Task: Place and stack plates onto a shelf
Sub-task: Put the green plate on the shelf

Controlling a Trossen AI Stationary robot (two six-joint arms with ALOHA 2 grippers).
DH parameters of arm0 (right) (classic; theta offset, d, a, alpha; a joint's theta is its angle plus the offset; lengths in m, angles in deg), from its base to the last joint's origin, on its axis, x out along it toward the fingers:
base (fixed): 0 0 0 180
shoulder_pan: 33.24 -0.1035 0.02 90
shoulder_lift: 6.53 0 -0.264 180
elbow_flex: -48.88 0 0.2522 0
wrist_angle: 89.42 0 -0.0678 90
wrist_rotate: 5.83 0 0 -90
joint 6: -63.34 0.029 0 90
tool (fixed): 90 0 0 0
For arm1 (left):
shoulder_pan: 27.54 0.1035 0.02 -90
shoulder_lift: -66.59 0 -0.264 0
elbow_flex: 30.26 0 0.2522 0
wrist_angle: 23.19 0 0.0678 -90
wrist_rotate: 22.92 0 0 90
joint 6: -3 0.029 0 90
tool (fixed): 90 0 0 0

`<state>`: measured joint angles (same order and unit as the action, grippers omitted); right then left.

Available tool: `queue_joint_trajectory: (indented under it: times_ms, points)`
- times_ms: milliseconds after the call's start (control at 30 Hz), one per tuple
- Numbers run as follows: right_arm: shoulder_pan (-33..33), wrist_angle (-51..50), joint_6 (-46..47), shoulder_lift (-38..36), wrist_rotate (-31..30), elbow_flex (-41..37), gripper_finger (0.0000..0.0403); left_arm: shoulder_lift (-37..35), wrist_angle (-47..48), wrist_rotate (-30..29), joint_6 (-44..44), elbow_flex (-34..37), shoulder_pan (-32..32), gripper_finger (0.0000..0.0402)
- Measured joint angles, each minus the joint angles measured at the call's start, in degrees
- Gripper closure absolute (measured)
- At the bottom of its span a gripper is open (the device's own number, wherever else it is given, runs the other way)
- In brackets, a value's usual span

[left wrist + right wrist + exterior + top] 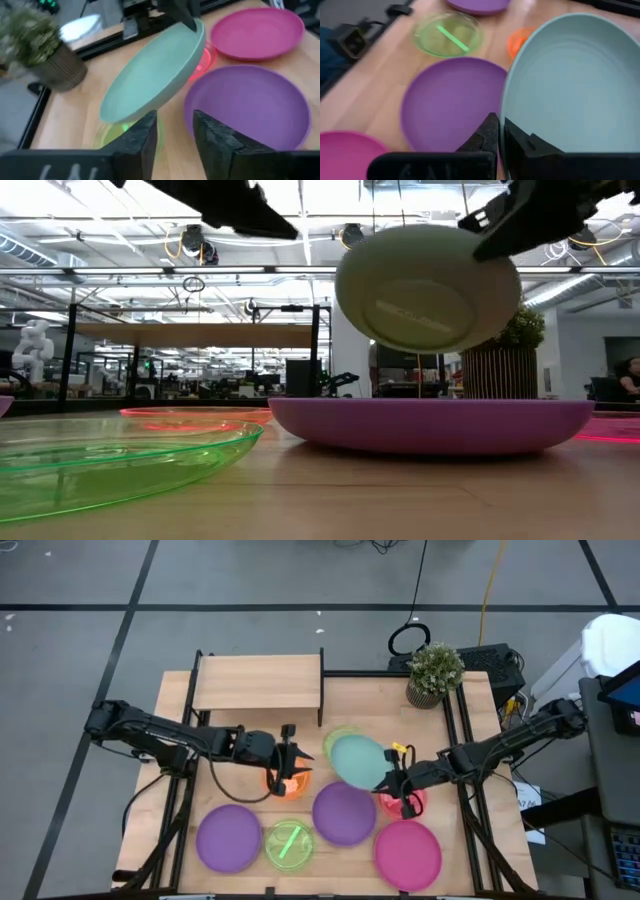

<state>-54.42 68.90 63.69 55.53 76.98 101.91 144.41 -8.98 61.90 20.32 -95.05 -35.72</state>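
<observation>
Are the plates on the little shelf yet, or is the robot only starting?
Only starting. The shelf has no plates on it. The right end effector is shut on the rim of the pale teal plate, holding it tilted above the table. The left end effector hovers over the orange plate. The purple, green, magenta and red-pink plates lie on the table, waiting.

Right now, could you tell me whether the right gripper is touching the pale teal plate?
Touching. The right wrist view shows the right gripper shut on the pale teal plate at its rim.
</observation>
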Motion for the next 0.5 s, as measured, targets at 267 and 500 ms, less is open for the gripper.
queue_joint_trajectory:
  times_ms: [267, 500]
  points:
    - [-1.72, 1.42, -0.39, 0.02, 3.51, 0.00, 0.0403, 7.76, -11.55, 0.20, 8.10, 0.04, -2.81, 0.0211]
    - [-1.89, 3.67, -0.11, 0.26, 7.71, 0.00, 0.0403, 12.28, -18.29, 0.72, 12.34, 0.04, -2.71, 0.0144]
